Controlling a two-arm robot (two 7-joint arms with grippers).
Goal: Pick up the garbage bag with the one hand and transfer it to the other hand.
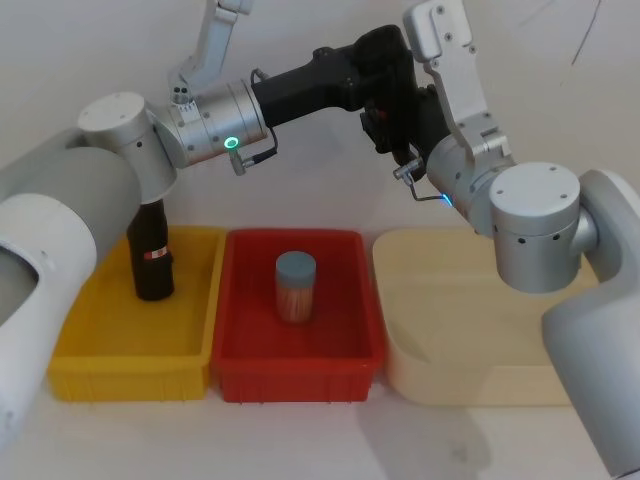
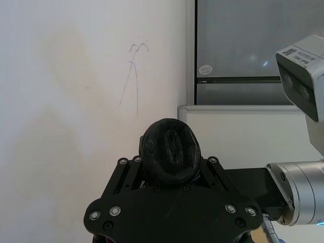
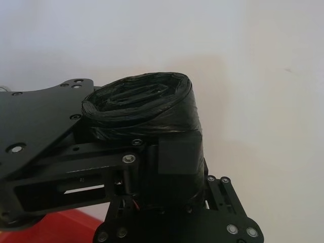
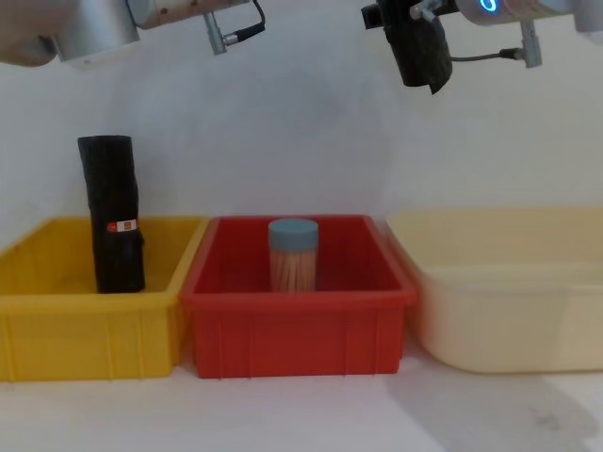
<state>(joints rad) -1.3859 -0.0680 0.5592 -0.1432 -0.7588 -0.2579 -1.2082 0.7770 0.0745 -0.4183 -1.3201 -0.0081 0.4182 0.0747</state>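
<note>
We find the garbage bag (image 1: 385,75) lifted high above the red bin (image 1: 355,365), behind its far edge, with both hands meeting on it. The left hand (image 2: 172,174), on the green-ringed arm, pinches the roll between its fingers. The right hand (image 1: 405,120), on the blue-ringed arm, sits against the same roll; the right wrist view shows the bag (image 3: 144,109) seated between black finger parts, and we judge that hand pressed onto it too. The pick-up is done and the handover appears mid-way; release by the left hand remains. Count: two black rolls, the second roll (image 1: 152,255) upright in the yellow bin (image 1: 75,360); one capped jar (image 1: 295,285) in the red bin; three bins, including the cream bin (image 1: 420,375)
</note>
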